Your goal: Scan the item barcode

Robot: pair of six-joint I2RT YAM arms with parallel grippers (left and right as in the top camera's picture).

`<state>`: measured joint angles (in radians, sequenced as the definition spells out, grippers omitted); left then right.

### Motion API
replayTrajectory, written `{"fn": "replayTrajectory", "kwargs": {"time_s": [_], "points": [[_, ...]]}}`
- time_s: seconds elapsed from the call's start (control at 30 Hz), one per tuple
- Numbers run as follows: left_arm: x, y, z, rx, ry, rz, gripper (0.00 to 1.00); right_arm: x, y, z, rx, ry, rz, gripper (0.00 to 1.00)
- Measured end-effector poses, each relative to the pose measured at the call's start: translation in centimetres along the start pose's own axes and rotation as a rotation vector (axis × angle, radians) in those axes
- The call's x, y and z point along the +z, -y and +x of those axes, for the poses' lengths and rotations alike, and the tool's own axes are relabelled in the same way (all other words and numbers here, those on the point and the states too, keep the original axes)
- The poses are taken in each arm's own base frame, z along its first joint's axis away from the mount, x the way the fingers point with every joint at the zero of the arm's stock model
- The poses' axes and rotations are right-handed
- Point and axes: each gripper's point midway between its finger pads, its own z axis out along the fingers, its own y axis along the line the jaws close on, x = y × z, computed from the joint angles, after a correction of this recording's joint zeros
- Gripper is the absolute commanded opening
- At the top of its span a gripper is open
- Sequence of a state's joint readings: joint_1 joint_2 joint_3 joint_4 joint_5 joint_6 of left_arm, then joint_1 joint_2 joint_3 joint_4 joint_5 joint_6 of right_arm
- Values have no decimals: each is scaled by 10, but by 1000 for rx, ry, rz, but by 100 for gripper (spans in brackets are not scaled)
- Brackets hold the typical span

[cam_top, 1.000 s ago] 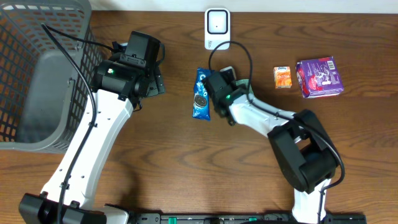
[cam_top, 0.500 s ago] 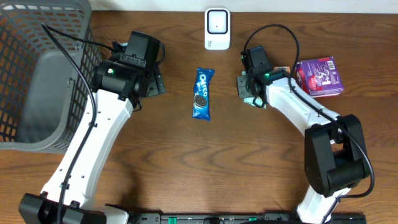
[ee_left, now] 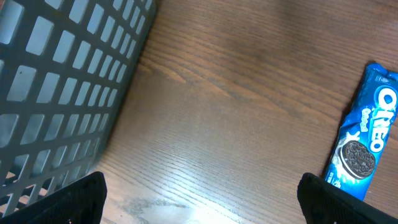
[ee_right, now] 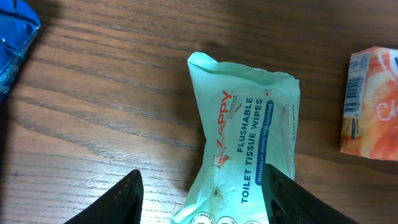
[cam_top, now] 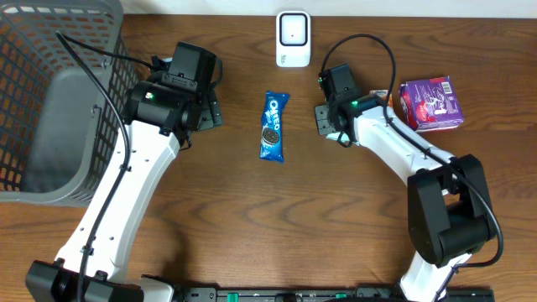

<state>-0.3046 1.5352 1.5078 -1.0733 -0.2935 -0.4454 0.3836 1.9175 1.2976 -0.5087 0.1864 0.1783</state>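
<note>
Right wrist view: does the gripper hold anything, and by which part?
Nothing held yet. The right gripper stands open astride one end of the Zappy wipes pack.

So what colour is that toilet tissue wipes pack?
The wipes pack is pale mint green, with red and blue lettering; right wrist view shows it best.

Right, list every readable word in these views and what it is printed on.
"OREO": on the long blue plastic biscuit packet.
"ZAPPY": on the pale green soft wipes pack.
"FLUSHABLE TOILET TISSUE WIPES": on the same pack.
Blue strip of small print beside that line: too small to read with certainty.
Barcode digits on the small orange carton: too small to read; its lettering is cut off by the frame.
Print on the purple box: too blurred to read.
</note>
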Motion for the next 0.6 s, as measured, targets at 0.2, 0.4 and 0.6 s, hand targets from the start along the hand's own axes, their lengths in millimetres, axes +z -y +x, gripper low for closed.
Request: {"fn": "replayTrajectory", "kwargs": {"time_s": [0.2, 0.4, 0.6], "points": [[0, 0, 0, 0, 0, 0, 98, 11, 8, 8, -1, 32, 56, 57], [0, 0, 0, 0, 0, 0, 98, 26, 20, 15, 11, 90, 128, 51], [0, 0, 0, 0, 0, 0, 98, 31, 26, 14, 15, 102, 161, 20]]}}
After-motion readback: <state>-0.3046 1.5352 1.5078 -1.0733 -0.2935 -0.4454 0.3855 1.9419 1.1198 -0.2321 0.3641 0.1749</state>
